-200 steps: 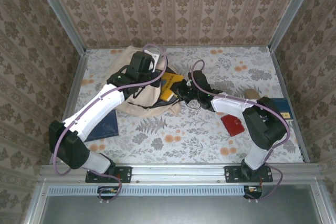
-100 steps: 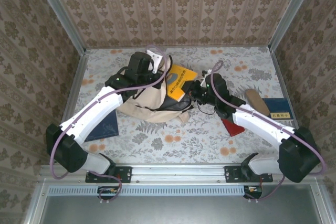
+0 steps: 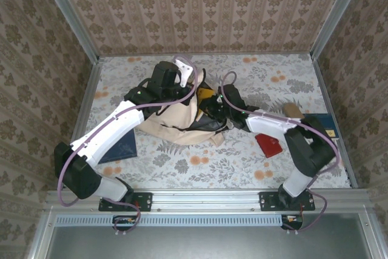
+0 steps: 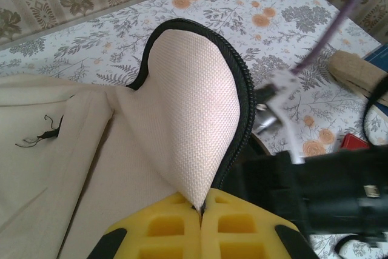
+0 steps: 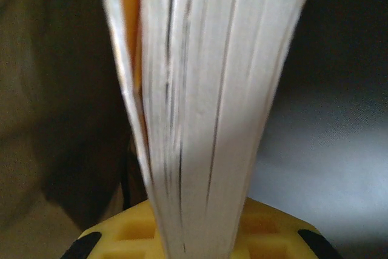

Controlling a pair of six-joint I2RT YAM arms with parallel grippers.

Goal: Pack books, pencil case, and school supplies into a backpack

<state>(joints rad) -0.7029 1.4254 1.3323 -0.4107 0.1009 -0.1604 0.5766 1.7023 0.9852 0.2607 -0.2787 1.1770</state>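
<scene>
Flap [image 4: 194, 101] lifted, yellow book [image 5: 200, 89] at the backpack's [image 3: 173, 127] mouth
A dark blue flat item [image 3: 119, 147] lies on the table [image 3: 242, 159] at left, half under the arm and hard to identify. The left jaws are clenched on the soft flap, which would likely sag if released. The right jaws grasp the thin book's edge. The book looks light and stiff enough to slide in. Its cover and the backpack's inside are partly hidden.

We see beige damask-papered walls [image 3: 206, 10] closing the worktop [image 3: 200, 165] in on three sides, with grey metal posts [image 3: 66, 13] rising from its far corners. The worktop has a pale floral cover with orange blossoms, and an aluminium rail [image 3: 206, 199] lines its near edge.
</scene>
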